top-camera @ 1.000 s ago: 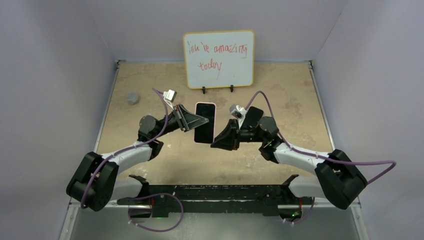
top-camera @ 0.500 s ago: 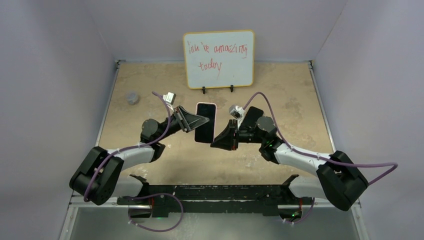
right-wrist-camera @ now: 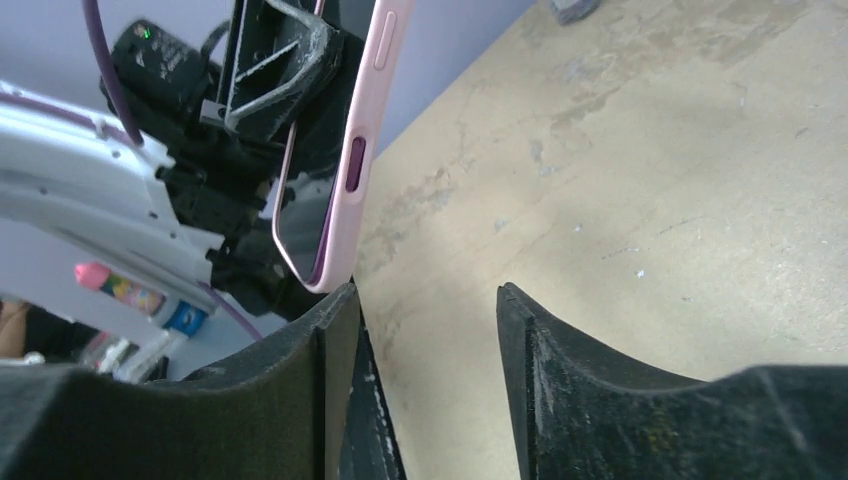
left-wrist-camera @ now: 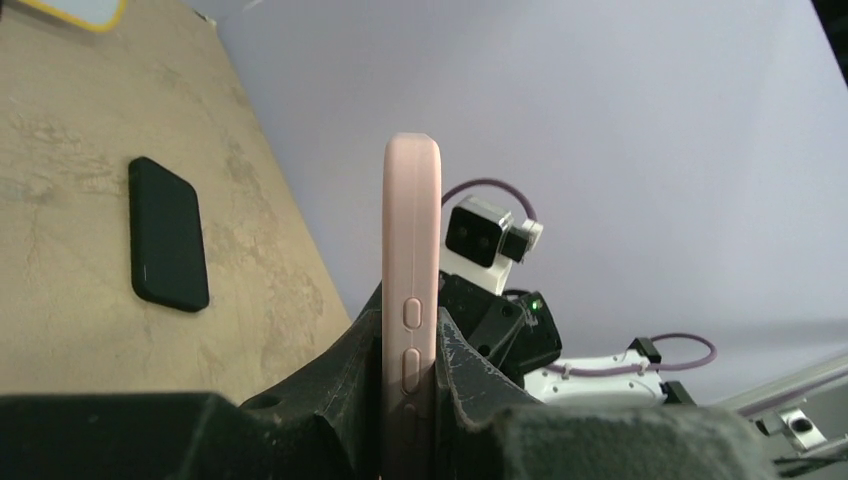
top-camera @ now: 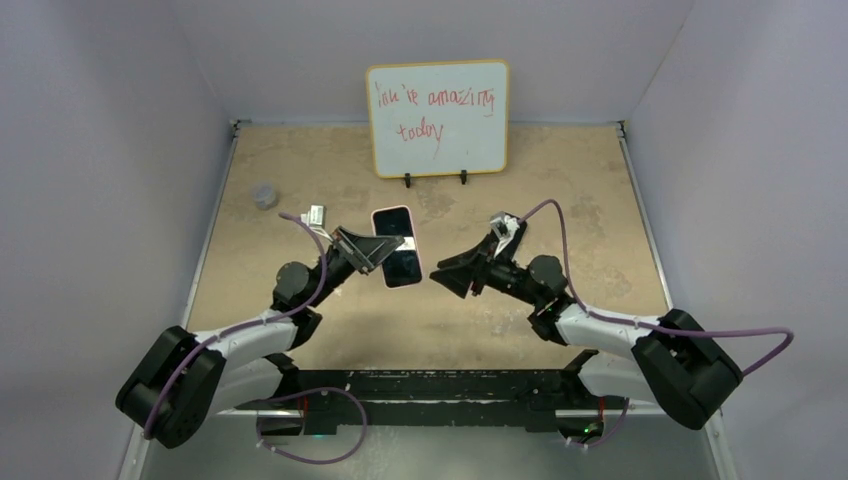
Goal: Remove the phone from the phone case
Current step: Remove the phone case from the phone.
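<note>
The phone, dark screen up, sits inside its pink case (top-camera: 397,245). My left gripper (top-camera: 378,247) is shut on the case's front and back and holds it in the air above the table, tilted. In the left wrist view the case (left-wrist-camera: 411,250) stands edge-on between the jaws (left-wrist-camera: 411,350), side buttons showing. My right gripper (top-camera: 440,275) is open and empty, just right of the case's lower corner and apart from it. In the right wrist view the case's corner (right-wrist-camera: 345,170) hangs just above the left fingertip (right-wrist-camera: 335,310); the gap (right-wrist-camera: 425,300) shows bare table.
A black flat slab (left-wrist-camera: 168,233) lies on the tan table, largely hidden behind the right arm in the top view. A whiteboard (top-camera: 437,118) stands at the back. A small grey object (top-camera: 264,194) sits at the far left. Walls enclose three sides.
My left gripper has carried the cased phone a little left and tilted it. My right gripper has rolled and now stands apart from the case's lower right corner.
</note>
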{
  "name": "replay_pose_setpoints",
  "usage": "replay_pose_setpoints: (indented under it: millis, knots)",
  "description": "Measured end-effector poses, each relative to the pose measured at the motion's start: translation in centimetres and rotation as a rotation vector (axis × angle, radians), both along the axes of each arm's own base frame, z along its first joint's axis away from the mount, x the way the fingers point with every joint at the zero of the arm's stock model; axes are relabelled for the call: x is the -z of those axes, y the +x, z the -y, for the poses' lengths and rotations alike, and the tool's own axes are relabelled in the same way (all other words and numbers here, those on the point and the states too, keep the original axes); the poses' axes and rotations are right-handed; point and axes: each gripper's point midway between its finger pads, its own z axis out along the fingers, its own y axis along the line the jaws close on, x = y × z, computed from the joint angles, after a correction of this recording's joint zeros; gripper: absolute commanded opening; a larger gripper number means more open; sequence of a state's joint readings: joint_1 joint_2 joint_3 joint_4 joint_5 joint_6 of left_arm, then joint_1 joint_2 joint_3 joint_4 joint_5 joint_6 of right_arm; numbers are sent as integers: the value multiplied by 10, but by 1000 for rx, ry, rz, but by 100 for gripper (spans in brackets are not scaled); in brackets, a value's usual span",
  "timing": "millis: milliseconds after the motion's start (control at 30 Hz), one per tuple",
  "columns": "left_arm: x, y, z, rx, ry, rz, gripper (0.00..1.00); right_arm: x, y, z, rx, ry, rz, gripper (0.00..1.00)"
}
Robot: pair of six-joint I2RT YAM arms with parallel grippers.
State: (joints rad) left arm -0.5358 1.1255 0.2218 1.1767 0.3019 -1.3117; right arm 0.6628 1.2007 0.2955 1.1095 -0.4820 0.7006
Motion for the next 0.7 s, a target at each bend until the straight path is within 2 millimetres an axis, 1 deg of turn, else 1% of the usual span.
replay_pose_setpoints:
  millis: [167, 333, 500, 633, 700]
  knots:
    - [-4, 12, -11, -90, -30, -8, 0, -10, 2, 1, 50, 92, -23, 60]
    - [-2, 17, -18, -141, -47, -16, 0, -19, -2, -11, 37, 179, -58, 61]
    - [0, 20, -23, -176, -61, -24, 0, -12, -13, -26, 12, 199, -112, 63]
    - [-3, 20, -28, -192, -90, -24, 0, -9, -17, -35, 17, 204, -139, 64]
    - [-2, 20, -31, -204, -101, -31, 0, -9, -17, -40, 21, 210, -143, 64]
